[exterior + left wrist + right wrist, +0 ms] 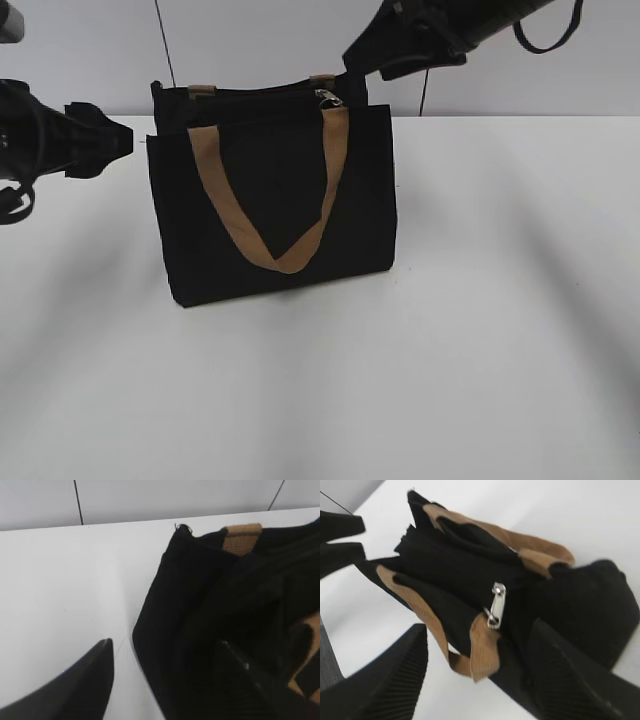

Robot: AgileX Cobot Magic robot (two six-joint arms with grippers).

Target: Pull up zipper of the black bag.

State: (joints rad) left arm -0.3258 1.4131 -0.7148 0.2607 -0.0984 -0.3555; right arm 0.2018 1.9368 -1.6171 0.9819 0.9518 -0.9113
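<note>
The black bag (pixel 270 190) stands upright on the white table, one tan handle drooping in a V on its face. The small silver zipper (pixel 328 98) sits at the right end of the top zip line; it also shows in the right wrist view (pixel 496 605). My right gripper (pixel 365 62) hovers open above the bag's right top corner, with the pull just ahead of its fingers (pixel 480 630). My left gripper (pixel 120 138) is open beside the bag's left end (pixel 200 605); its fingers (pixel 165 647) straddle that end's edge near the top, and I cannot tell whether they touch it.
The white table (pixel 500 330) spreads in front of and to both sides of the bag. A pale wall with a dark cable (pixel 165 45) rises behind it. The second tan handle (pixel 535 555) shows at the bag's top back rim.
</note>
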